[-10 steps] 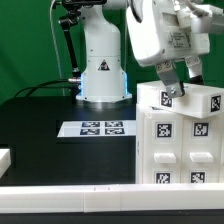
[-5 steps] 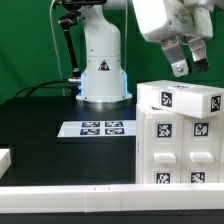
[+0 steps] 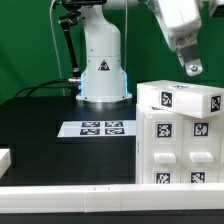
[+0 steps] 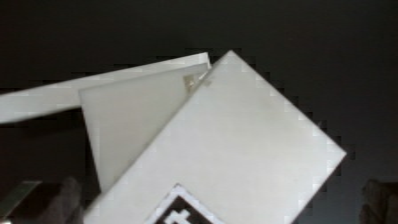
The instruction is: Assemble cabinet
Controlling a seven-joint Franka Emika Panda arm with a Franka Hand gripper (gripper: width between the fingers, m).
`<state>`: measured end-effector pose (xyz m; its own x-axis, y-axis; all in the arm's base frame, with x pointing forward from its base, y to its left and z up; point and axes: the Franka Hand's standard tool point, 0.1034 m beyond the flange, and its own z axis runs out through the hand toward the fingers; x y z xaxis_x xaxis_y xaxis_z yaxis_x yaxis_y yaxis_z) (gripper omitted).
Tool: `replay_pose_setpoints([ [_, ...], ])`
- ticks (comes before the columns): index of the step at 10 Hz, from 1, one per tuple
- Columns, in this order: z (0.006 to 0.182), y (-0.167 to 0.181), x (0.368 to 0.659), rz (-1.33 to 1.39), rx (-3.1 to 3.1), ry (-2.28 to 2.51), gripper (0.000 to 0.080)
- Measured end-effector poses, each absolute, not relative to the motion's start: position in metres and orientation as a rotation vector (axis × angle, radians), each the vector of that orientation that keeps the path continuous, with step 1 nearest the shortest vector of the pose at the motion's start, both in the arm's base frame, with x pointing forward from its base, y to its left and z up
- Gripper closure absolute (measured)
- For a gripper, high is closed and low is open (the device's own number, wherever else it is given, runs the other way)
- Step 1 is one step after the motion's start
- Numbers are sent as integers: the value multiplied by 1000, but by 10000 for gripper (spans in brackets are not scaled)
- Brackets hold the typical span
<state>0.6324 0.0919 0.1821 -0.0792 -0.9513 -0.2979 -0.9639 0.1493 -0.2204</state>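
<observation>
The cabinet [image 3: 180, 138] stands at the front of the table on the exterior view's right, a tagged block on top. Behind lie the marker board [image 3: 93, 128] and the robot base [image 3: 103, 75]. The gripper [image 3: 192, 67] hangs above the cabinet, holding nothing; its jaws are spread. The top block seems placed; next probably comes another reach down to it.

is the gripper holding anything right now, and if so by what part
Nothing is held. The gripper hangs in the air above the cabinet, clear of its top, with nothing between its fingers.

Matt white plastic on black

The cabinet [image 3: 180, 135] looks smooth matt plastic with printed tags; the table [image 3: 40, 125] matt black.
</observation>
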Motion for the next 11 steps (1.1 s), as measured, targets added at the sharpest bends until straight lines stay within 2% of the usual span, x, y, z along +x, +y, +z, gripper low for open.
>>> replay_pose_setpoints([
  [8,182,88,636,-152,-2415,1370,3],
  [11,187,88,635,-183,-2659,916,3],
])
